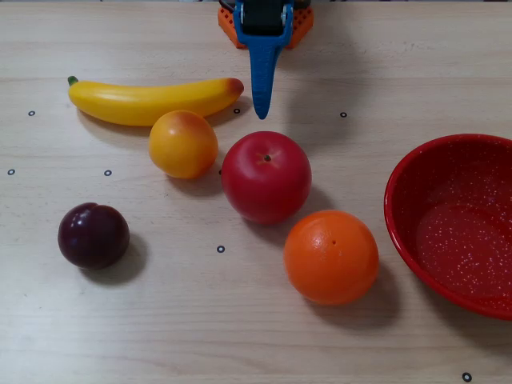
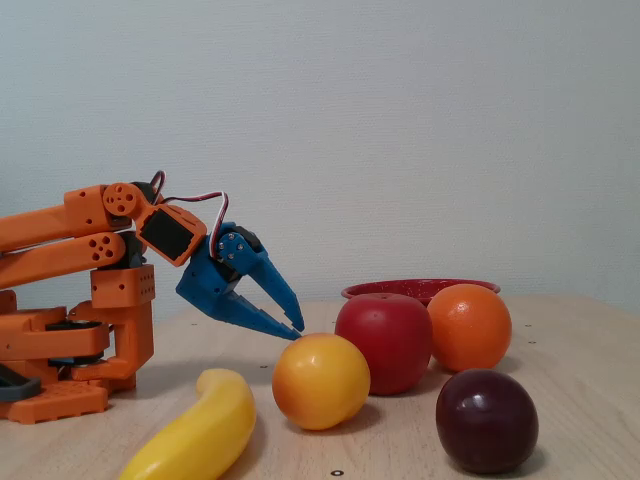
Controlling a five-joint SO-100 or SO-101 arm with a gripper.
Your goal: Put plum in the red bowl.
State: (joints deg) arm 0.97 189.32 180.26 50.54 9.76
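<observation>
The plum [image 1: 94,234] is a small dark purple-maroon fruit at the front left of the table in the overhead view. In the fixed view the plum [image 2: 487,420] lies near the camera. The red bowl [image 1: 404,232] with white speckles stands at the right edge; only its rim [image 2: 420,289] shows in the fixed view behind the fruit. My blue gripper [image 1: 262,112] hangs low at the back middle, tips together and empty, far from the plum. It shows in the fixed view [image 2: 297,327] pointing down toward the table.
A yellow banana [image 1: 152,100], a yellow-orange fruit [image 1: 183,144], a red apple [image 1: 266,176] and an orange [image 1: 330,256] lie between the gripper, the plum and the bowl. The orange arm base [image 2: 70,340] stands at the back.
</observation>
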